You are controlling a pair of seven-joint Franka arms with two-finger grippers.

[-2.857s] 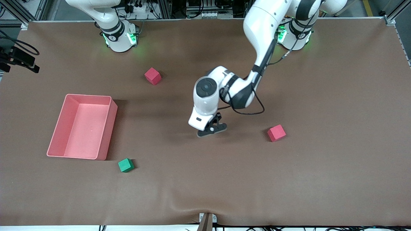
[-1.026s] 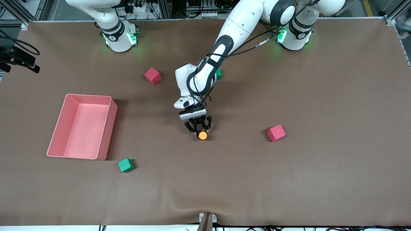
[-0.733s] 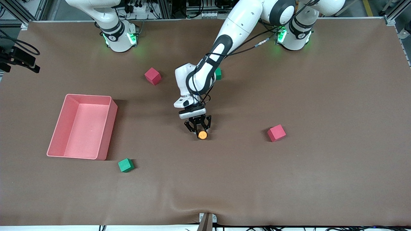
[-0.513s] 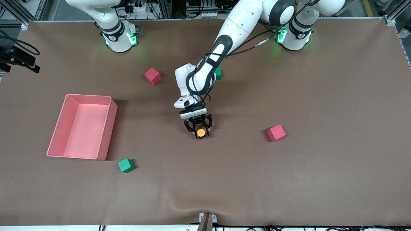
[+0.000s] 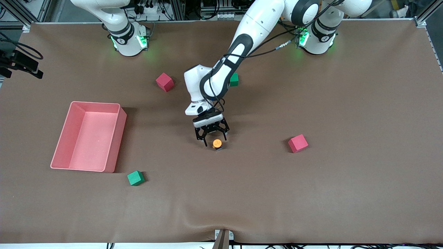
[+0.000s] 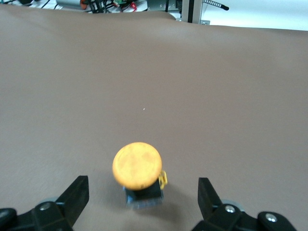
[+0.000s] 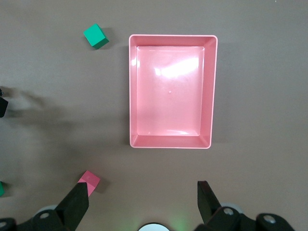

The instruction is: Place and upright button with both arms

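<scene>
The tiny push-button with a round orange cap on a short dark body (image 5: 217, 143) is standing upright on the brown cloth-covered table (image 5: 346, 193), cap facing up, about midway between the two arms' ends. In the left wrist view the button (image 6: 138, 168) is sitting on its dark base with a small yellow tab showing at one side, and nothing is touching it.

The left arm's black two-finger gripper (image 5: 211, 135) is hanging just over the button with its fingers spread wide, one to each side and both clear of the cap. The left wrist view is showing the two fingertips (image 6: 77, 195) well apart, with the button between them and a little farther out.

The right arm's black two-finger gripper (image 7: 143, 204) is appearing at the left edge of the front view; its wrist view is looking straight down from high up, and its fingers are also spread wide and holding nothing. That arm is waiting. Below it are lying the empty pink rectangular plastic bin (image 7: 171, 91), a green foam cube (image 7: 95, 36) and a red foam cube (image 7: 88, 182).

In the front view the pink bin (image 5: 89, 136) is sitting toward the right arm's end of the table. One green cube (image 5: 135, 178) is lying near the bin's corner, nearer to the front camera. One red cube (image 5: 164, 82) is lying farther from the camera than the button, and another red foam cube (image 5: 297, 143) is lying beside the button toward the left arm's end. A second green foam cube (image 5: 234, 79) is peeking out from under the left arm's forearm, seemingly resting on the table.
</scene>
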